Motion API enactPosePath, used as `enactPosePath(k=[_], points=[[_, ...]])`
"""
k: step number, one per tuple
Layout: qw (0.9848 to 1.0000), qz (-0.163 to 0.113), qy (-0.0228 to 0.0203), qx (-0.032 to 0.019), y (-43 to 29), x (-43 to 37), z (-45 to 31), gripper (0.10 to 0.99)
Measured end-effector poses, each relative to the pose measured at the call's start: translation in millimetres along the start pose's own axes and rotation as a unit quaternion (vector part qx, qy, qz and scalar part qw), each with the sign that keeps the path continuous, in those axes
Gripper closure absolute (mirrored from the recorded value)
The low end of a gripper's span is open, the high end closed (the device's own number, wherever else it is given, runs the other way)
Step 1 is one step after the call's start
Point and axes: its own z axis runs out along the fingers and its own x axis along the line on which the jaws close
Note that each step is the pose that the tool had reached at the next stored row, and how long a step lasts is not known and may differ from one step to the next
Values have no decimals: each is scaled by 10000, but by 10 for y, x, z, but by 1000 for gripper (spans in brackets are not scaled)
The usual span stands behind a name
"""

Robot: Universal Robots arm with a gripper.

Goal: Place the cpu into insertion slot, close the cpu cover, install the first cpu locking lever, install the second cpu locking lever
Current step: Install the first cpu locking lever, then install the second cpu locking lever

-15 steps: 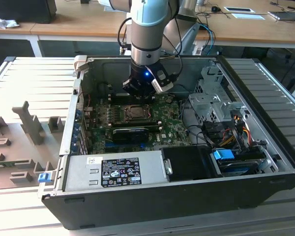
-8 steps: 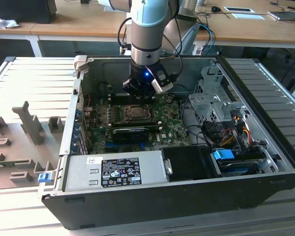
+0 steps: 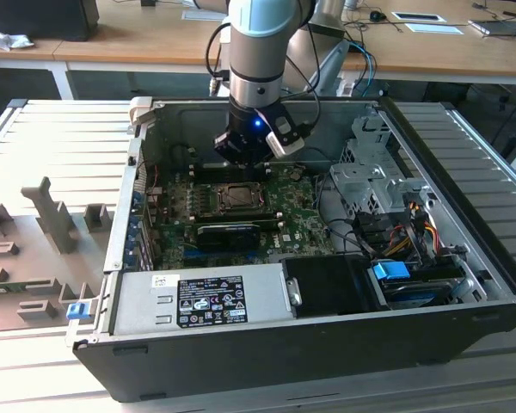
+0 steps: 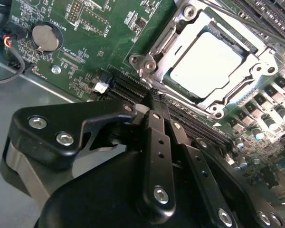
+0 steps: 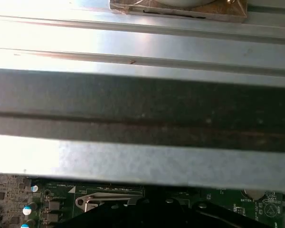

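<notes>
The cpu (image 4: 204,59) lies flat in the insertion slot (image 3: 238,196), its pale silver-grey top showing. The cpu cover (image 4: 167,40), a silvery frame, lies down around the chip, which shows through its window. My gripper (image 4: 157,102) is shut with nothing between its black fingers (image 4: 154,137). Its tips hover just off the socket's corner, beside a screw boss (image 4: 149,64). In the exterior view the gripper (image 3: 243,155) hangs over the far edge of the socket, inside the open case. Whether the locking levers are latched I cannot tell.
A long black card (image 3: 228,232) lies just in front of the socket. The power supply (image 3: 202,301) fills the case's near side, with a drive cage (image 3: 370,172) and cables (image 3: 396,232) on the exterior view's right. A coin battery (image 4: 46,37) and the case wall (image 5: 142,109) are close by.
</notes>
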Motion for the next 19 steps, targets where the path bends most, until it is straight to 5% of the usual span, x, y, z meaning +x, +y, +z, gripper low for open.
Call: enactPosePath(k=[19], points=[[10000, 0, 0, 0, -50, 3, -36, 980]])
